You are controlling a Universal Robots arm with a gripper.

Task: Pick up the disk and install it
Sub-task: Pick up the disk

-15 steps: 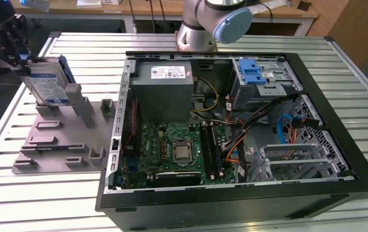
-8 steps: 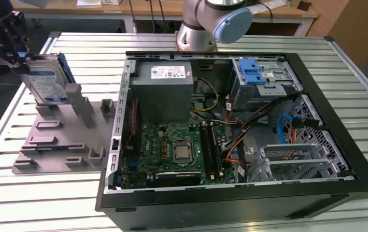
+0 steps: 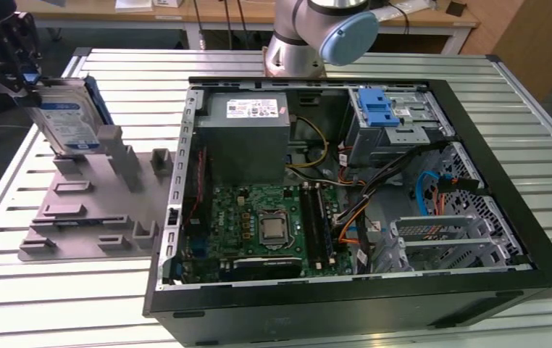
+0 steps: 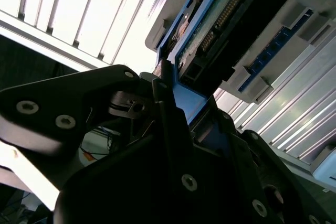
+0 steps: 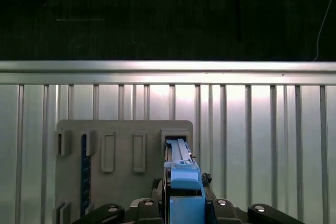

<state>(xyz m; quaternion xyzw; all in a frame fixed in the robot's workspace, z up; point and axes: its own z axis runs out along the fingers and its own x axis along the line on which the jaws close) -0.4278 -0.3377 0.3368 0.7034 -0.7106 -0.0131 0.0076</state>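
Disk (image 3: 68, 117) on edge — long axis approx. vertical, top end clamped in end effector (image 3: 24, 80)

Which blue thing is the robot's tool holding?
The disk in its blue frame, in the tool, at the grey holder on the exterior view's left; the blue latch sits inside the computer case.

Disk (image 3: 68, 119) upright at holder (image 3: 75, 217), computer case (image 3: 353, 310) to exterior view's right

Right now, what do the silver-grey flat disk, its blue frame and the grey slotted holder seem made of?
Silver-grey disk: likely metal, dull sheen, glossy label. Blue frame: plastic, matte, moulded clips. Grey slotted holder: probably plastic, uniform matte, blocky posts; possibly printed.
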